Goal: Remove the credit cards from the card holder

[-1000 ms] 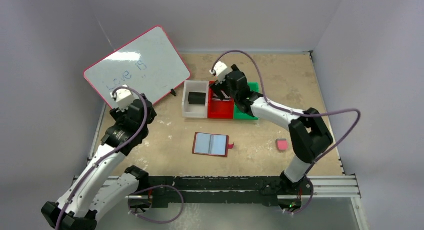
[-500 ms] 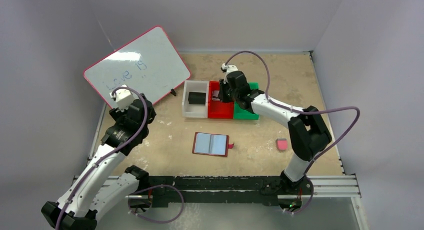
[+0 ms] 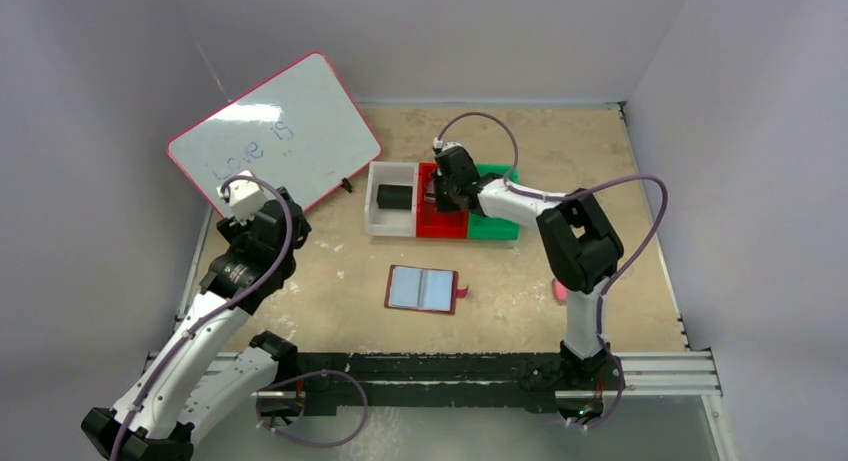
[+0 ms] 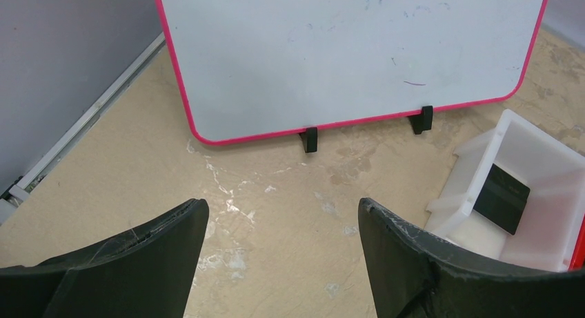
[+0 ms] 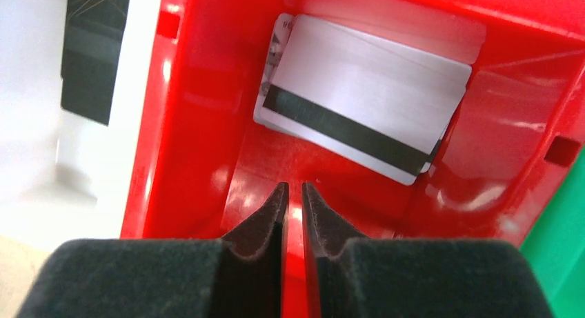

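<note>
Open card holder at frame centre looks emptied; silver credit cards lie in the red bin above it, beneath the right gripper, pinched nearly together on nothing; left gripper spread apart.

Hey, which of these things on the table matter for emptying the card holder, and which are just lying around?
Job: card holder; silver card in red bin; black card in white bin.
Lying about: whiteboard; green bin.
</note>
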### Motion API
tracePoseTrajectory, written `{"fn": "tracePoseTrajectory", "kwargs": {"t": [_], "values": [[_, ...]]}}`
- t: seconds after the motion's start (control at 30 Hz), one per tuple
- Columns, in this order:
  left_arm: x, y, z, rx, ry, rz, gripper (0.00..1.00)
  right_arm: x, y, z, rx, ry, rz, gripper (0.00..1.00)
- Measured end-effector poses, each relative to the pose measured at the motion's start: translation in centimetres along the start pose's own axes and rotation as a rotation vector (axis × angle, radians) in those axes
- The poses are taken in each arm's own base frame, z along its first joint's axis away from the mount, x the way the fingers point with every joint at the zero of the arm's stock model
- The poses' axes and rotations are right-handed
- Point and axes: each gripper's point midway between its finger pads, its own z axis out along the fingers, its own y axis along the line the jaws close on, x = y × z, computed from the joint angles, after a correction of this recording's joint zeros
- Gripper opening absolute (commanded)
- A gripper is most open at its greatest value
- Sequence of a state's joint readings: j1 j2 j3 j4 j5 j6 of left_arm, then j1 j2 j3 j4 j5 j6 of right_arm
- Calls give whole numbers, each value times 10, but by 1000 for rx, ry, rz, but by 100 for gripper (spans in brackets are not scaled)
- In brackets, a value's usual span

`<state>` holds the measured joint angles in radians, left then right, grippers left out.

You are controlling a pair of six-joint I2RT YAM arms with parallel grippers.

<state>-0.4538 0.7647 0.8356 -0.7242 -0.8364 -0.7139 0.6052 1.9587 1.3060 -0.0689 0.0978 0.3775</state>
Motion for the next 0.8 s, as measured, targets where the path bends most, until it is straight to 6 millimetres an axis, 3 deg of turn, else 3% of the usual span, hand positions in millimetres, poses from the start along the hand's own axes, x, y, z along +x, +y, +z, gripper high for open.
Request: {"fn": "tracePoseTrajectory", "kwargs": {"t": [0.37, 0.8], "values": [[0, 0, 0, 0, 0, 1, 80, -6, -7, 16, 109, -13, -29, 14], [1, -1, 0, 1, 3, 3, 80, -5, -12, 18, 250, -36, -97, 16]]}}
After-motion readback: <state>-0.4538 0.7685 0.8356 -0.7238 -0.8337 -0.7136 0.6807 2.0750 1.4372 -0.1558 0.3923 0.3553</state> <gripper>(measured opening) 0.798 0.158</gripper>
